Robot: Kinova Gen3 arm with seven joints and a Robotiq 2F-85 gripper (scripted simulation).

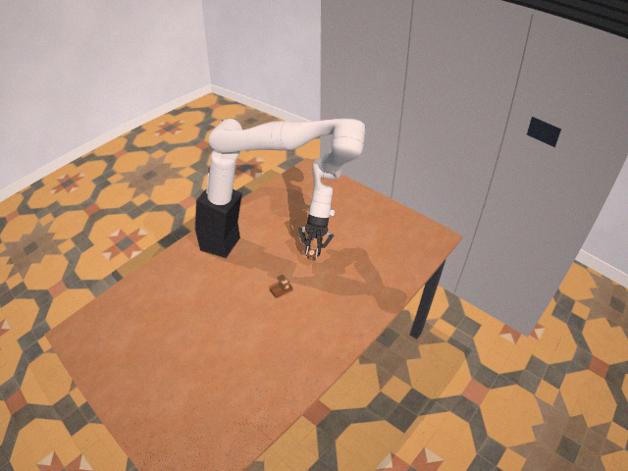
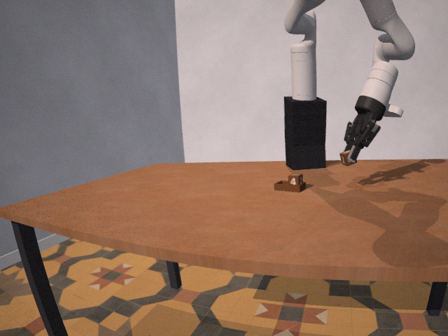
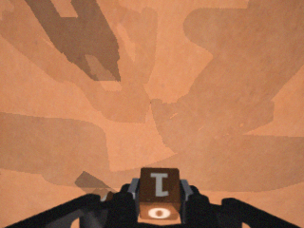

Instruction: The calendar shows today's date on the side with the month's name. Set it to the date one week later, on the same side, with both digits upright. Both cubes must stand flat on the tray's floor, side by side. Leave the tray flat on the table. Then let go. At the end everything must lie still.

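My gripper [image 1: 310, 251] [image 2: 350, 156] [image 3: 159, 190] is shut on a brown number cube [image 1: 309, 255] [image 2: 346, 157] [image 3: 159, 193] and holds it above the table. In the wrist view the cube shows a 1 on one face and a 0 on the face nearest the camera. The brown calendar tray [image 1: 278, 290] [image 2: 283, 186] lies flat on the table, in front of and left of the gripper in the exterior view. The other cube [image 1: 282, 281] [image 2: 295, 180] stands in the tray's right half and shows a 4. The tray's left half holds no cube.
The arm's black base [image 1: 218, 224] [image 2: 304, 132] stands at the table's back edge behind the tray. A grey cabinet [image 1: 471, 127] stands past the table's far side. The table's edges [image 2: 217, 253] are far from the tray.
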